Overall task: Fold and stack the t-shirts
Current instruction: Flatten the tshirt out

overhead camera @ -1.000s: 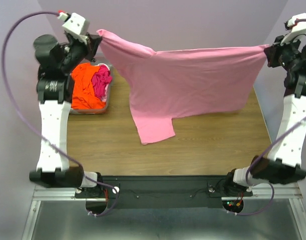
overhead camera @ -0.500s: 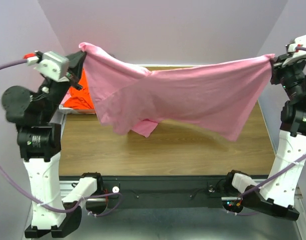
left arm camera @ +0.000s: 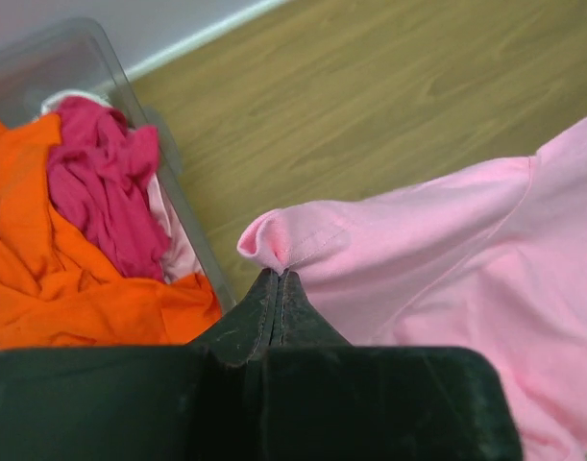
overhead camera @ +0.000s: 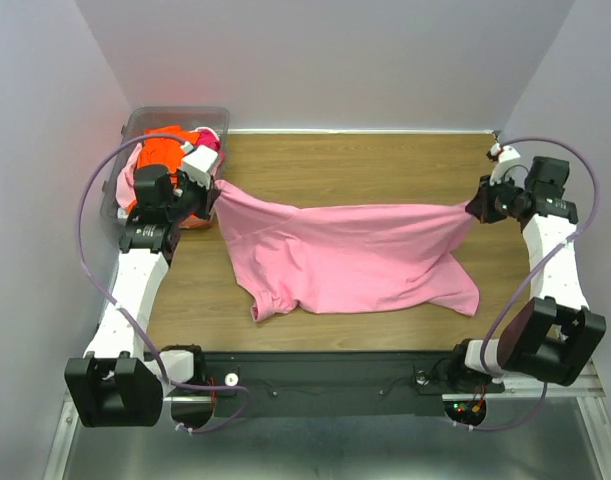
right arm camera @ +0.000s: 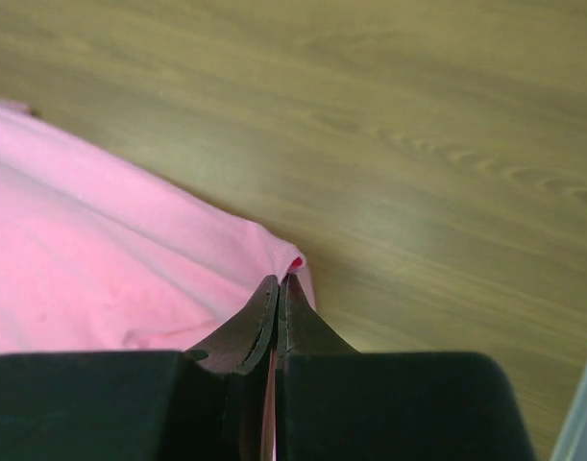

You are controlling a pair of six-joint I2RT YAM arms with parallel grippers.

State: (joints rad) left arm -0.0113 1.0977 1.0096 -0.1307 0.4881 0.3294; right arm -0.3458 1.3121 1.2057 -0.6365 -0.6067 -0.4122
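Observation:
A light pink t-shirt [overhead camera: 355, 255] lies stretched across the wooden table, its far edge pulled taut between my two grippers. My left gripper [overhead camera: 213, 190] is shut on its left corner [left arm camera: 279, 248], next to the bin. My right gripper [overhead camera: 475, 207] is shut on its right corner [right arm camera: 288, 267]. A sleeve [overhead camera: 265, 305] points toward the near edge. More shirts sit crumpled in the bin: a bright orange one [overhead camera: 163, 150] [left arm camera: 72, 288], a hot pink one [left arm camera: 106, 187] and a pale pink one [overhead camera: 125, 185].
A clear plastic bin [overhead camera: 175, 117] stands at the table's far left corner, its wall [left arm camera: 183, 216] close beside my left gripper. Purple walls close in the back and sides. Bare wood [overhead camera: 365, 170] shows beyond the shirt.
Both arms have come down from high above the table. The light pink shirt, which hung in the air between them, now lies spread on the wood.

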